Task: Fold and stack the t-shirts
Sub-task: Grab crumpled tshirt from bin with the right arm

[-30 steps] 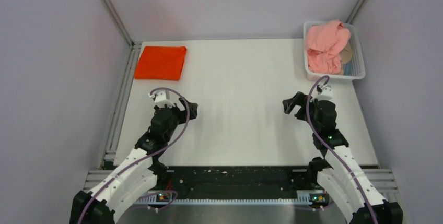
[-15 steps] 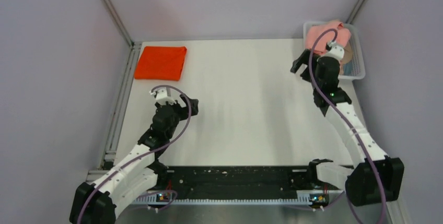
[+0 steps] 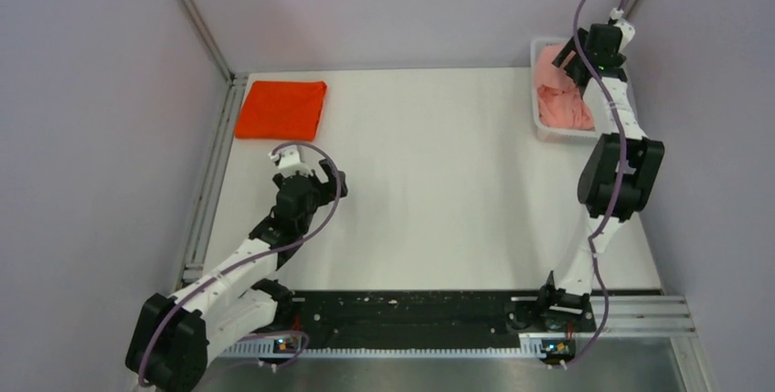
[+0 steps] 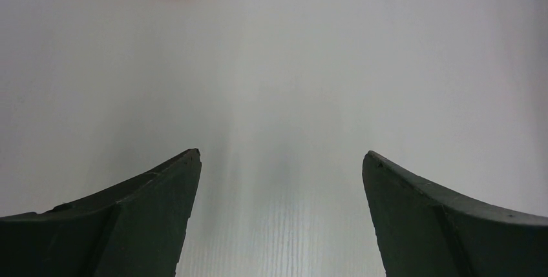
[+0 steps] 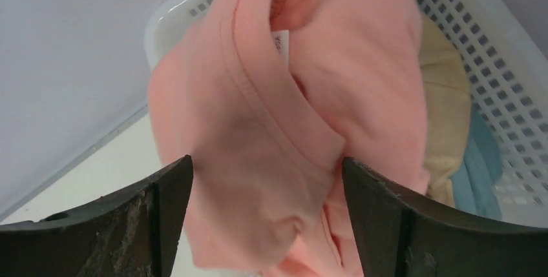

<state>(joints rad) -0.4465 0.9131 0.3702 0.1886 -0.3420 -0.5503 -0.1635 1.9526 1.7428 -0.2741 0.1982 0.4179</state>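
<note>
My right gripper [image 5: 266, 161] hung above the white basket [image 5: 463, 38] at the far right corner of the table [image 3: 439, 191], jaws spread wide and gripping nothing. Directly below them lay the crumpled pink shirt [image 5: 258, 109], heaped over a beige shirt [image 5: 446, 90] inside the basket. My left gripper [image 4: 281, 155] was likewise spread and empty, over bare tabletop. The orange-red shirt [image 3: 281, 109] lay folded flat at the far left corner, well apart from both grippers.
</note>
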